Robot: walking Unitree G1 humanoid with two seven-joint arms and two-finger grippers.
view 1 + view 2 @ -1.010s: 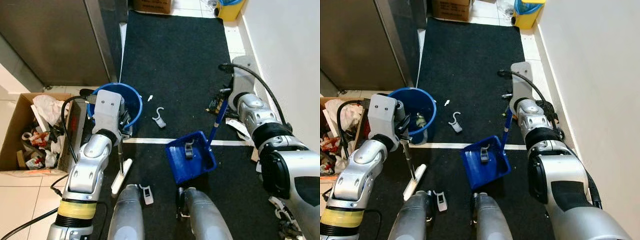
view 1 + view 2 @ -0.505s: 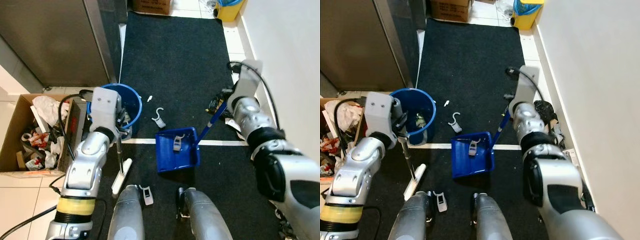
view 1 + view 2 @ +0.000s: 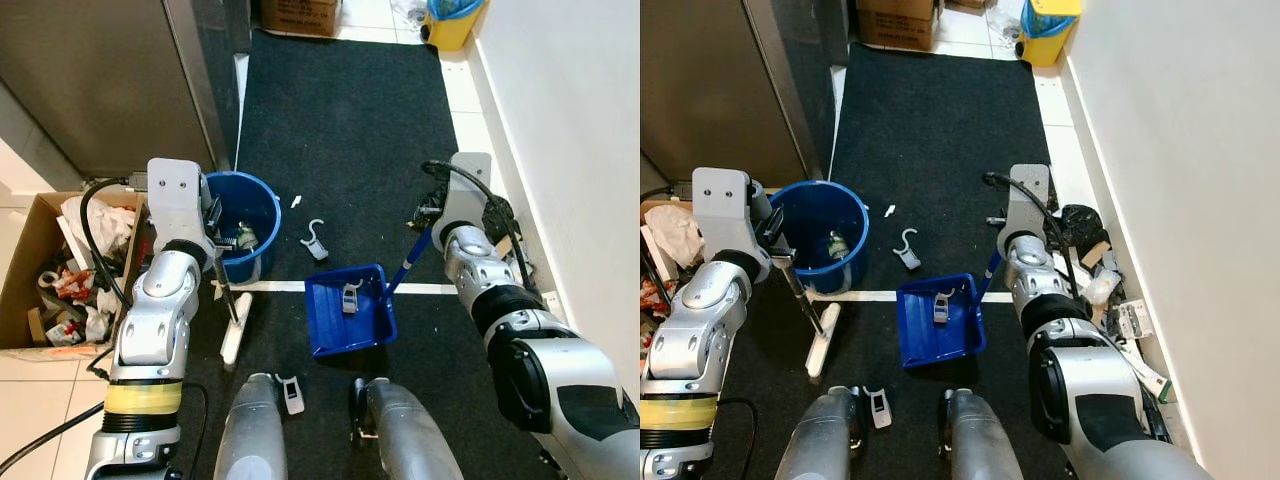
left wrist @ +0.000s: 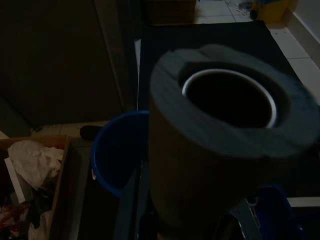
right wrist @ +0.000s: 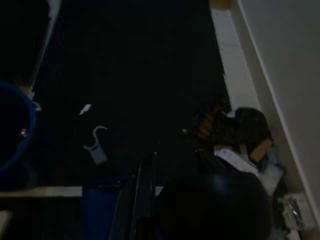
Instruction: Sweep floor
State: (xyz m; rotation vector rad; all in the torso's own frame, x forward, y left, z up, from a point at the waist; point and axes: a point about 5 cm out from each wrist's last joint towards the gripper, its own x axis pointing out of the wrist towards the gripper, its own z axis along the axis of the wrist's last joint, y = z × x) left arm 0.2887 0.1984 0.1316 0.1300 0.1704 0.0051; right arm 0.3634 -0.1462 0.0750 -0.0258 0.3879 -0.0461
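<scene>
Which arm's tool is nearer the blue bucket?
Left. The left tool sits right beside the blue bucket, holding the broom handle; the right tool is across the mat.

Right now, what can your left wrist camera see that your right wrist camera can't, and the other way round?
The left wrist view has the brown cardboard box of crumpled white paper and a fat grey tube up close. The right wrist view has the small grey hook, a white scrap and the dark pile of rubbish by the white wall. Both have the round blue bucket and the black carpet.
</scene>
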